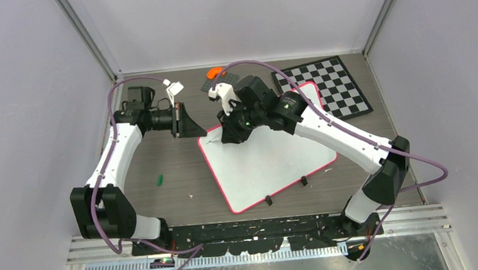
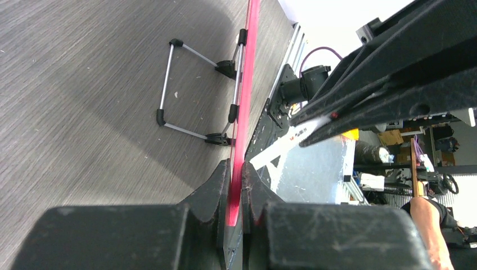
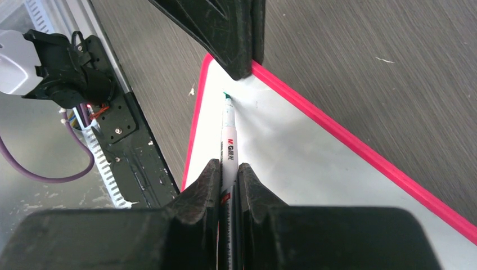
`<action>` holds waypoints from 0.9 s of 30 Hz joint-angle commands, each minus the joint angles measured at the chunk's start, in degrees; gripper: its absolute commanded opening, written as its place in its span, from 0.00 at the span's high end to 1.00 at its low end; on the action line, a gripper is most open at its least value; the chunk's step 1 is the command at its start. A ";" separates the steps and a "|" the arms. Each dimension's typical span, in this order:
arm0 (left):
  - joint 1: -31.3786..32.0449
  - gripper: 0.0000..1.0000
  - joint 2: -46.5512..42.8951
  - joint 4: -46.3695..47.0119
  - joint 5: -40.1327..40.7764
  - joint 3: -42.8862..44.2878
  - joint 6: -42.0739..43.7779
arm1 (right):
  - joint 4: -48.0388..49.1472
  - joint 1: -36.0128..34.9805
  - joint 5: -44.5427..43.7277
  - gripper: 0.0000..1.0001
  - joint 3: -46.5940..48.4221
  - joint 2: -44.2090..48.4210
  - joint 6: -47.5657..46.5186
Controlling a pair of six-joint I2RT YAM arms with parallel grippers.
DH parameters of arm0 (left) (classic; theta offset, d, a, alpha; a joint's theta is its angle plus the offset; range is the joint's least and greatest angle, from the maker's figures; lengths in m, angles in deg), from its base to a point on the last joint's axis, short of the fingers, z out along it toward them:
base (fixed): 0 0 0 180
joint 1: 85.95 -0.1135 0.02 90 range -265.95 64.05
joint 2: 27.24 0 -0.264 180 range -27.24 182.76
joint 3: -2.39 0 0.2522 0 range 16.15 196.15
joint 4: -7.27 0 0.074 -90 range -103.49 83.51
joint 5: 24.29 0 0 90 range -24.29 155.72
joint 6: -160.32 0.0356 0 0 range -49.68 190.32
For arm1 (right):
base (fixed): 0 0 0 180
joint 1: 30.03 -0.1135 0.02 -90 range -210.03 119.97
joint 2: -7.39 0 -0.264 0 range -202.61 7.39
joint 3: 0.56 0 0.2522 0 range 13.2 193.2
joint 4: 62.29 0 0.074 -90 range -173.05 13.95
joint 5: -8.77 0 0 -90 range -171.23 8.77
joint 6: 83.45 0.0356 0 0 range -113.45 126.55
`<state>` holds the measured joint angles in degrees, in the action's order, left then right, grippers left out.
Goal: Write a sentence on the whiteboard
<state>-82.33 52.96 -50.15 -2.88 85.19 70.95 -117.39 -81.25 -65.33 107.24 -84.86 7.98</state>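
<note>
Right wrist view shows the right hand [image 3: 229,171] pinching a green-tipped white marker [image 3: 229,132] at a corner of the large red-rimmed white board [image 3: 292,163] held up off the grey worktop [image 3: 365,56], the left hand [image 2: 236,171] clamping its rim; writing seems only beginning, so next comes a light first stroke.

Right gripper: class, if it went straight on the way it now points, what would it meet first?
The whiteboard. The right gripper holds a marker aimed at the board's white face near its corner; the tip looks almost on it, though depth is unclear.
</note>
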 commanded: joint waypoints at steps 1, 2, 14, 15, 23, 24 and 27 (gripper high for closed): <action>-0.03 1.00 -1.64 0.42 -0.30 0.28 -0.27 | 1.30 2.94 -4.01 1.00 -0.66 3.58 -1.10; -0.04 1.00 -1.51 0.42 -0.29 0.31 -0.23 | 1.05 3.47 -4.13 1.00 -0.88 3.71 -1.13; -0.09 1.00 -0.92 0.35 -0.57 0.67 -0.26 | -0.13 2.84 2.67 1.00 0.51 4.94 -1.10; -0.02 1.00 -0.93 0.35 -0.57 0.71 -0.25 | -0.06 2.26 3.14 1.00 0.57 5.12 -1.14; -0.08 1.00 -1.36 0.34 -0.57 0.50 -0.27 | -1.17 -0.66 2.99 1.00 2.48 2.32 -3.43; -0.03 1.00 -1.45 0.33 -0.51 0.49 -0.24 | -1.19 -0.70 2.73 1.00 2.66 1.81 -3.53; -0.10 1.00 -1.71 0.20 -0.23 0.49 -0.24 | -0.76 -0.67 0.91 1.00 2.90 0.98 -3.63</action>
<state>-82.31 52.96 -50.08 -3.06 85.19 70.95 -118.92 -82.17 -62.71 107.48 -82.83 5.38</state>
